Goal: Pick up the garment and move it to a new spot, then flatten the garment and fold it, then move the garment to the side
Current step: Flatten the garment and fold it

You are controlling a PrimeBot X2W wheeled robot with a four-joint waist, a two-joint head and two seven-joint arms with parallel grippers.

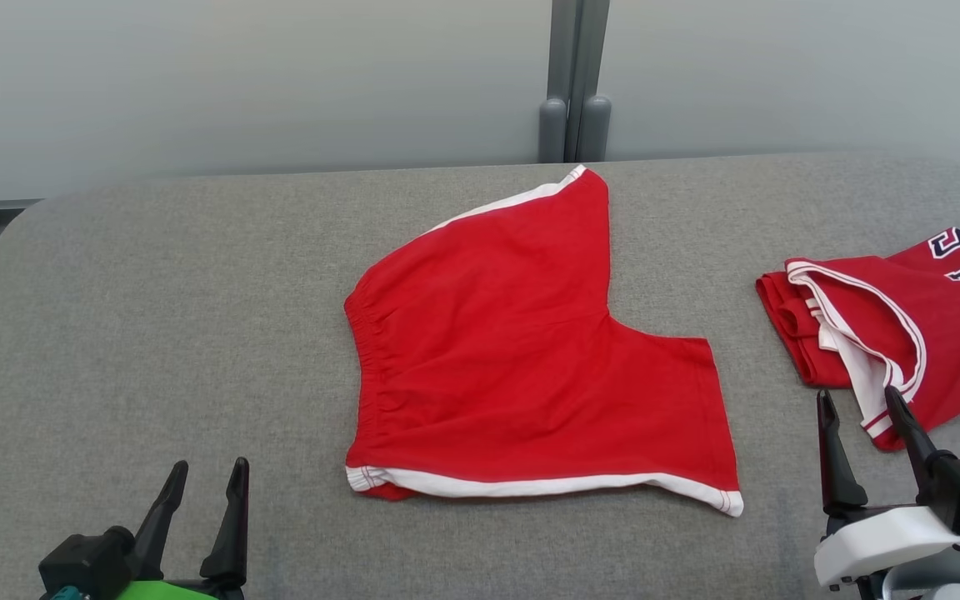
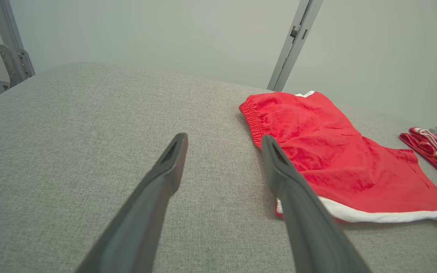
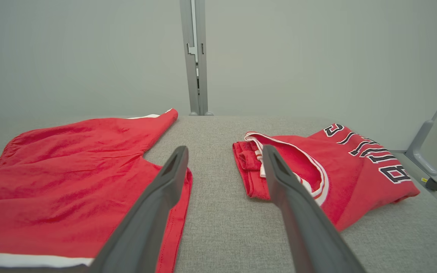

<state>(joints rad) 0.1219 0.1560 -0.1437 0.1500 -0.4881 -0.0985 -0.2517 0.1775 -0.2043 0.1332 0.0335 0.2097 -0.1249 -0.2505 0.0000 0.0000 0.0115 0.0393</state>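
The garment [image 1: 513,358] is a pair of red shorts with white trim, spread flat in the middle of the grey padded table [image 1: 155,292], waistband to the left and legs to the right. My left gripper [image 1: 210,467] hovers open at the near left, apart from the shorts; the left wrist view has the open gripper [image 2: 224,138] just left of the waistband of the shorts [image 2: 317,151]. My right gripper [image 1: 858,396] stands open at the near right. In the right wrist view that gripper [image 3: 225,149] points between the shorts [image 3: 70,163] and a jersey. Neither holds anything.
A folded red jersey [image 1: 938,317] with white trim and dark lettering lies at the table's right edge, just beyond my right fingertips; the jersey [image 3: 355,167] shows on the right of the right wrist view. A grey post [image 1: 576,83] stands behind the table against pale panels.
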